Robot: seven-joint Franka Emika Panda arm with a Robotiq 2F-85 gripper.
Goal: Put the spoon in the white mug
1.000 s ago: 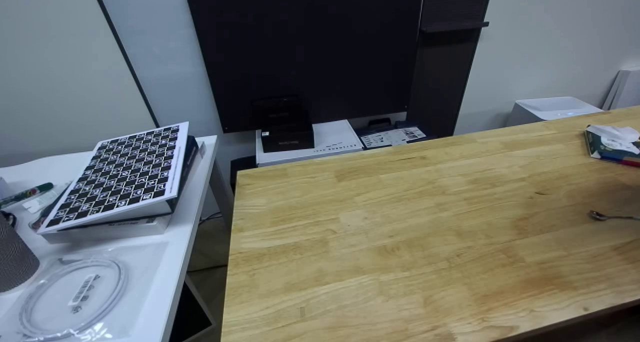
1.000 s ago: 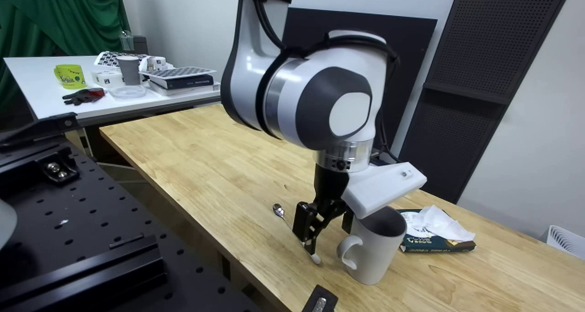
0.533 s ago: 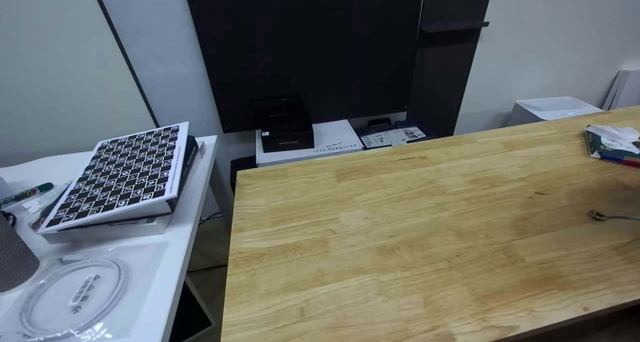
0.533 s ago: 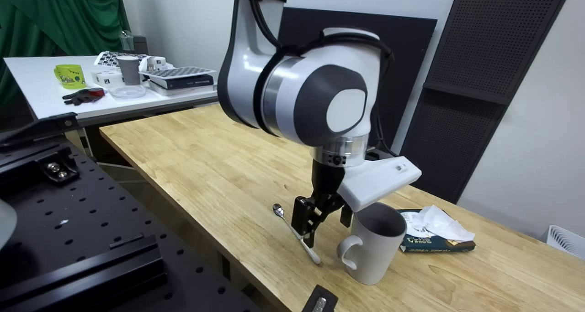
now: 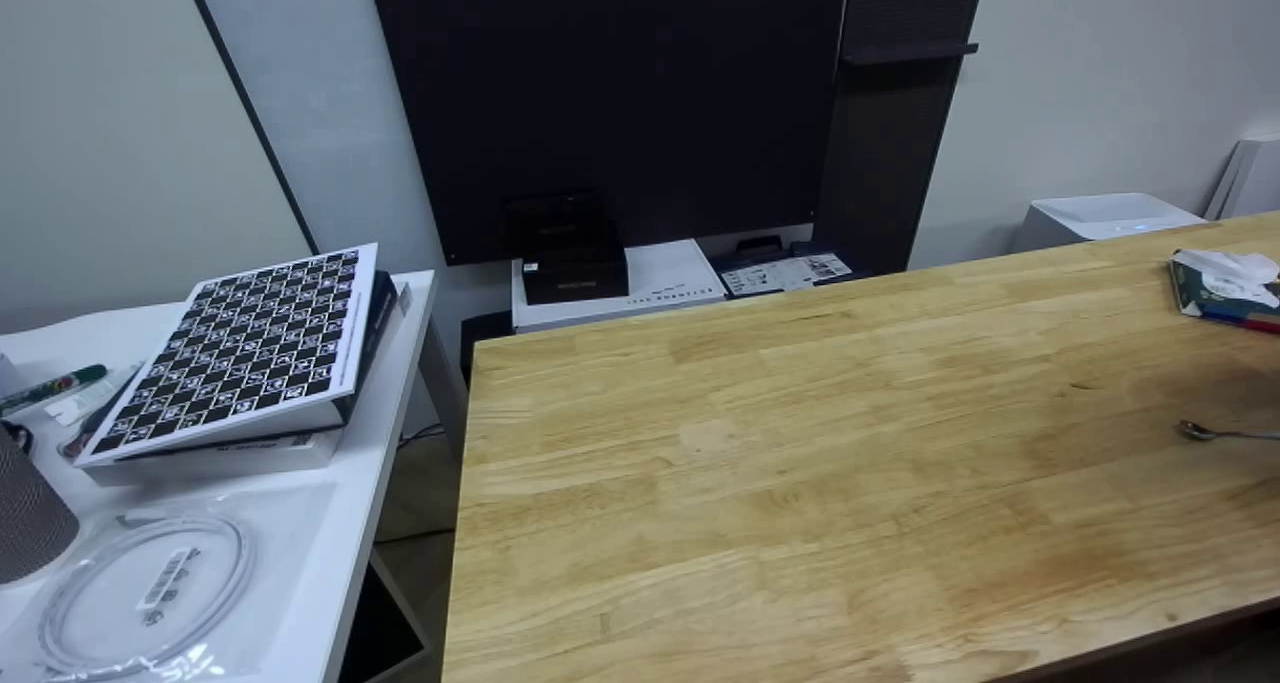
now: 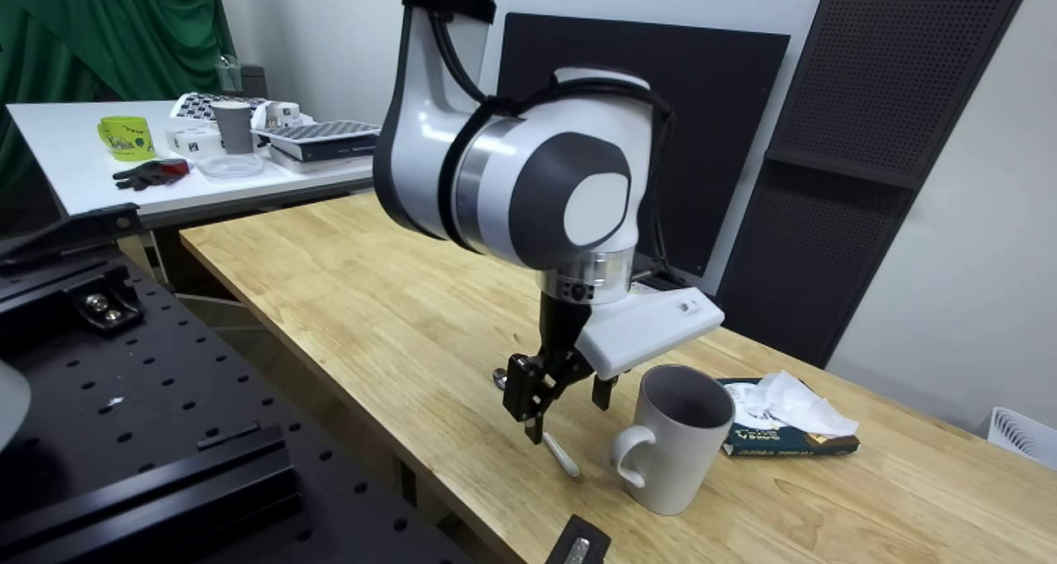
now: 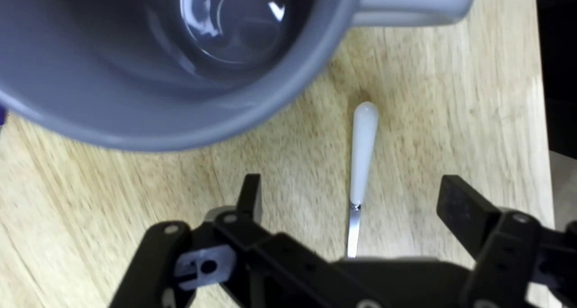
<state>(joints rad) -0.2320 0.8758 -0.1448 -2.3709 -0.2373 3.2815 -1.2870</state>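
Soft light, glare (inside mug (image 7: 180, 80))

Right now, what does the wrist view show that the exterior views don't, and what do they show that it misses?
Only the wrist view shows the inner bottom of the pale mug. Only the exterior views show the spoon's bowl, in both, and the lime-green mug, in an exterior view. The wrist view and an exterior view share the pale mug, the spoon's white handle, the open gripper and the wooden table.
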